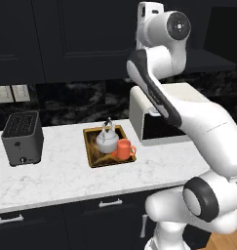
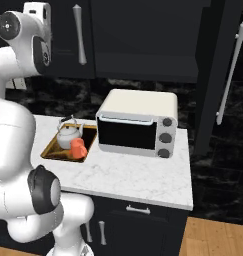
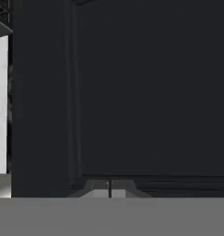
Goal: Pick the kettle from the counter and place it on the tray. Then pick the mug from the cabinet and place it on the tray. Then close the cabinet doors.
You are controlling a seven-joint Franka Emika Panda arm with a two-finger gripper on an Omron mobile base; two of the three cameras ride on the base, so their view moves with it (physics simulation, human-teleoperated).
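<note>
Kettle (image 1: 107, 139) and mug (image 1: 124, 149) sit on tray (image 1: 91, 154), all unlabelled

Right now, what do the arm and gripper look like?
The arm has glossy white rounded shells, with dark bands at the joints and round grey caps on their sides. No loose cables or markings are visible. In the hand view, the gripper shows two small grey finger tips.

Left base view looks down from behind, left of the toaster oven (image 1: 161, 114); right base view looks down from its right, a bit nearer. Both share the worktop (image 1: 56, 173) around it. Hand view faces a black cabinet door (image 3: 150, 92) right up close.
</note>
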